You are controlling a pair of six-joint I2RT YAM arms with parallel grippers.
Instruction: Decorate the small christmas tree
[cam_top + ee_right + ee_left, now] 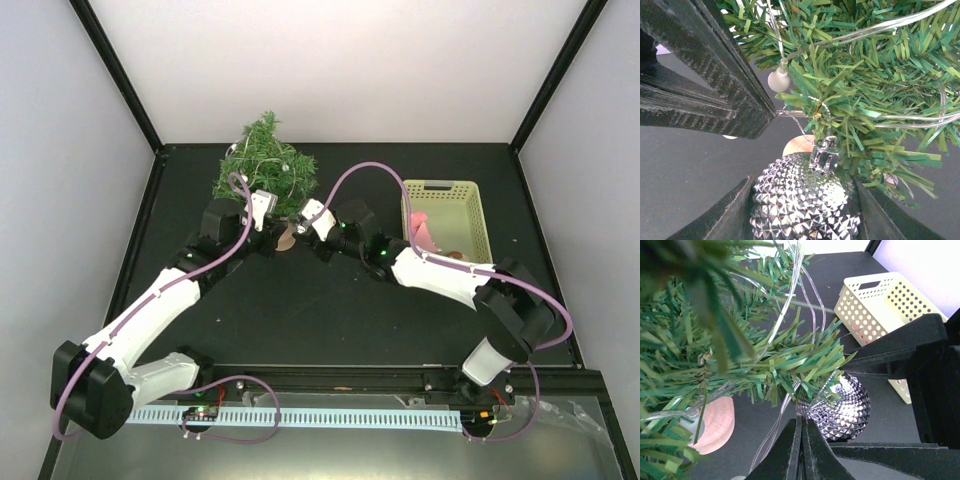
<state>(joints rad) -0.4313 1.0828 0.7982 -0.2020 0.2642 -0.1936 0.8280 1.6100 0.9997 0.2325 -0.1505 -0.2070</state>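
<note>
the small christmas tree (pixel 268 160) stands upright at 11 o'clock on the table (pixel 330 310). a silver bauble (pixel 805 200) is gripped by half-spread right fingers (pixel 725 215), branch (pixel 865 100) just above; its thread (pixel 795 114) is pinched by closed left fingers (pixel 790 450).

You are working in a robotics lab test cell. Plain white panel walls (pixel 340 60) close off the far, left and right sides, joined by black frame posts (pixel 113 70). The matte black table (pixel 300 320) has two robot arms bolted at its near edge, the left arm (pixel 150 305) and the right arm (pixel 440 275). Both trail purple cables (pixel 352 172), and a pale slotted cable duct (pixel 330 416) runs along the near rail.
</note>
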